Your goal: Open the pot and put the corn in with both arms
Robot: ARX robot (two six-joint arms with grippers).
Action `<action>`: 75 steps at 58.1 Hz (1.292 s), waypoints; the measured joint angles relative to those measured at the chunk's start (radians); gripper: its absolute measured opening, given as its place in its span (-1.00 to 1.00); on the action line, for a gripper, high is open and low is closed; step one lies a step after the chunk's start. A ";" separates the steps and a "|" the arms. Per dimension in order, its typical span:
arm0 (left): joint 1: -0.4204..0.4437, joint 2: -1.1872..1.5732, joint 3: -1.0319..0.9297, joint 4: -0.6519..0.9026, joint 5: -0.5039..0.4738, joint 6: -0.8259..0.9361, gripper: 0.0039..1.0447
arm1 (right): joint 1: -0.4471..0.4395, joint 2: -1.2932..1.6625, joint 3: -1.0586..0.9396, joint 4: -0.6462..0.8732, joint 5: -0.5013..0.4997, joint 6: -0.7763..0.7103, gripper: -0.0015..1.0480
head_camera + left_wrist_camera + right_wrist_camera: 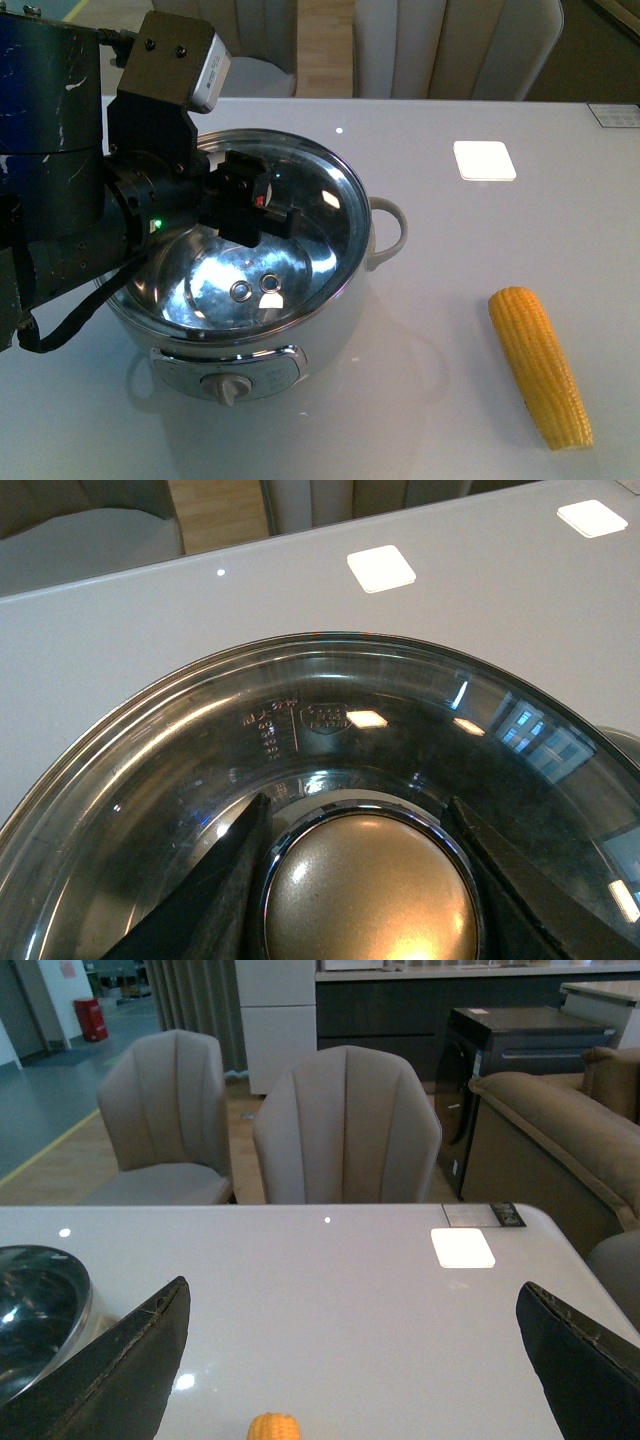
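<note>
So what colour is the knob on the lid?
Shiny gold-brown knob with a silver ring around it. The left wrist view shows it best.

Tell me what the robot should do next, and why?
Probably close the left gripper on the knob and lift: its fingers flank the knob, the glass lid covers the pot, and the corn lies outside on the table.

Faint scale marks [270, 730] and emblem [325, 717] on the pot's [335, 325] inner wall, too blurred to read
</note>
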 joint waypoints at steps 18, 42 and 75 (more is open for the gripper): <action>-0.005 -0.035 0.000 -0.044 -0.015 0.001 -0.16 | 0.000 0.000 0.000 0.000 0.000 0.000 0.83; 0.034 -0.259 0.021 -0.179 0.008 -0.006 -0.16 | 0.000 0.000 0.000 0.000 0.000 0.000 0.83; 0.584 -0.375 -0.177 -0.019 0.151 0.083 -0.16 | 0.000 0.000 0.000 0.000 0.000 0.000 0.83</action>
